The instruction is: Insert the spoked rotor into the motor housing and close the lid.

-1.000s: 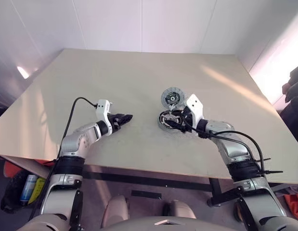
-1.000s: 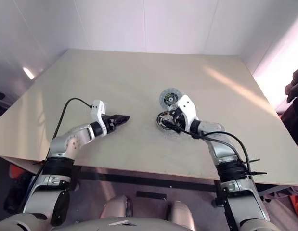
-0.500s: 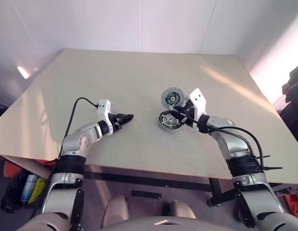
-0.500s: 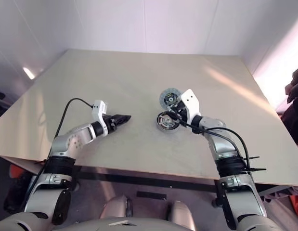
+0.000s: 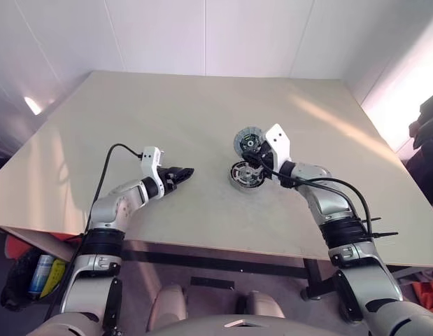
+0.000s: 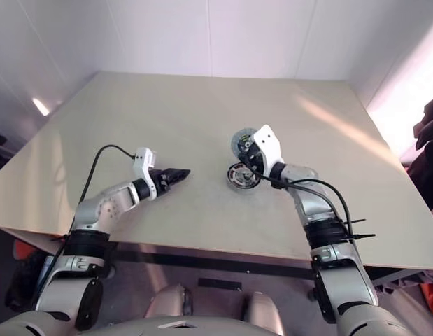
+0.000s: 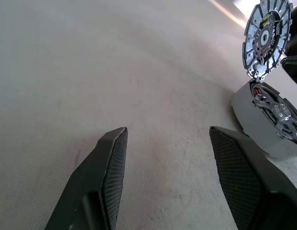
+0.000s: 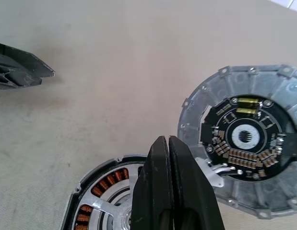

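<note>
The right gripper (image 8: 168, 143), fingers pressed together, hung over the housing (image 5: 245, 175); the lid (image 5: 250, 142) lay just beyond, touching it. The left gripper (image 5: 186, 171) stood apart, spread.

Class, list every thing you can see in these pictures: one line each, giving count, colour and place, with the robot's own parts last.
table: one, beige, under everything.
motor housing: one, dark rim, coppery coils inside, on the table right of centre.
spoked rotor: one, silver, sitting in the housing.
lid: one, silver-grey fins, dark centre, just beyond the housing.
left gripper: one, black, open, over bare table left of the housing.
right gripper: one, black, shut, over the housing's edge nearest the lid.
</note>
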Robot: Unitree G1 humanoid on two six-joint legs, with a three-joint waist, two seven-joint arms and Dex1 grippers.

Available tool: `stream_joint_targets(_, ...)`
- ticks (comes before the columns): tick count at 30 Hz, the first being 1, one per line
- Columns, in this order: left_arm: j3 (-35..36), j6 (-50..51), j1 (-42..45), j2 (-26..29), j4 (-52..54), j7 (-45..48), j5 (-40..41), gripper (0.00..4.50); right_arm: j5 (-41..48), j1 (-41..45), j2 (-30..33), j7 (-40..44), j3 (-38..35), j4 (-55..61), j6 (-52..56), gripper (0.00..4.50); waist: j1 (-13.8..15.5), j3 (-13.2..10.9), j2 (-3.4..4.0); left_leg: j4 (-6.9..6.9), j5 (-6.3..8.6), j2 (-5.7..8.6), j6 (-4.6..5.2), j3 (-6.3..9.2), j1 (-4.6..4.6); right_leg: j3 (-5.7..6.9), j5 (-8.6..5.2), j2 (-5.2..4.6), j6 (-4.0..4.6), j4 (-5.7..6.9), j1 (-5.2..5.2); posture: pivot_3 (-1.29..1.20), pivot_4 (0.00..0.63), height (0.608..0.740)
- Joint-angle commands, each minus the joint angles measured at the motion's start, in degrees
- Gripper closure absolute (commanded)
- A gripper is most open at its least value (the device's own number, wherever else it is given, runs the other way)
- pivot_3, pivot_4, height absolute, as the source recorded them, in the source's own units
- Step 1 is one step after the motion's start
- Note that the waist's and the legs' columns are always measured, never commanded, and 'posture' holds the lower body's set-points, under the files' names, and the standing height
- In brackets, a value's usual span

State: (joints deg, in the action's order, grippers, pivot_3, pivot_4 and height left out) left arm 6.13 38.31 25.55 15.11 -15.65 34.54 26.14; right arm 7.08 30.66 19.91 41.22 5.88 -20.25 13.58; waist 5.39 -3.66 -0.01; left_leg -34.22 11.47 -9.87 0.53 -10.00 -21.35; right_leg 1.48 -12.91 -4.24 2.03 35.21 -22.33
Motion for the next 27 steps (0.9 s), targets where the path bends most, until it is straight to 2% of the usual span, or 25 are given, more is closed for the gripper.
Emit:
stream_joint_targets(1, 0.56, 0.12, 0.30, 0.27, 2.78, -0.13, 0.64, 1.62, -1.12, 0.51, -1.64, -0.89, 0.35, -6.37, -2.59, 4.46, -0.04, 0.00, 0.00, 0.00, 0.00, 0.00, 0.00, 0.00, 0.01, 0.00, 0.00, 0.00, 0.00, 0.01, 0.01, 0.00, 0.000, 0.740)
stream_joint_targets(5, 0.65, 0.36, 0.30, 0.40, 2.93, -0.23, 0.68, 1.62, -3.44, -0.53, -1.55, -1.71, 1.56, -11.34, -5.18, 4.46, -0.05, 0.05, -0.05, 0.00, 0.02, -0.01, 0.01, 0.00, 0.29, -0.01, -0.01, 0.00, 0.01, -0.01, 0.25, 0.00, 0.000, 0.740)
stream_joint_targets(11, 0.64, 0.42, 0.42, 0.41, 2.72, -0.14, 0.65, 1.62, 0.03, 0.53, -0.23, 0.34, -1.05, -4.22, -3.86, 4.46, 0.06, 0.04, -0.05, 0.00, 0.01, 0.02, -0.01, 0.01, 0.44, -0.01, -0.01, -0.02, -0.01, -0.03, 0.44, 0.00, 0.000, 0.740)
stream_joint_targets(16, 0.47, 0.17, 0.97, 0.10, 2.10, -0.01, 0.55, 1.62, 1.72, 4.36, 1.07, 0.32, -3.53, -1.11, -2.31, 4.46, 0.01, 0.03, -0.04, 0.01, -0.01, 0.01, -0.03, 0.01, 0.10, -0.01, 0.00, -0.02, 0.00, -0.04, 0.11, 0.00, 0.000, 0.740)
stream_joint_targets(21, 0.40, 0.07, 1.14, 0.00, 1.93, 0.09, 0.45, 1.62, -0.24, 5.53, 1.20, -0.14, -3.21, -7.15, -4.52, 4.46, -0.07, 0.04, -0.04, 0.03, 0.00, -0.01, 0.00, -0.01, 0.03, -0.01, -0.01, 0.00, 0.01, -0.03, 0.01, 0.00, 0.000, 0.740)
stream_joint_targets(27, 0.77, 0.23, 0.71, 0.41, 2.37, 0.03, 0.57, 1.62, -1.18, 2.39, -0.81, 0.09, -1.92, -12.30, -5.90, 4.46, -0.03, 0.03, -0.04, 0.02, 0.01, 0.01, 0.02, -0.01, 0.02, -0.01, -0.01, -0.01, 0.01, -0.06, 0.03, 0.00, 0.000, 0.740)
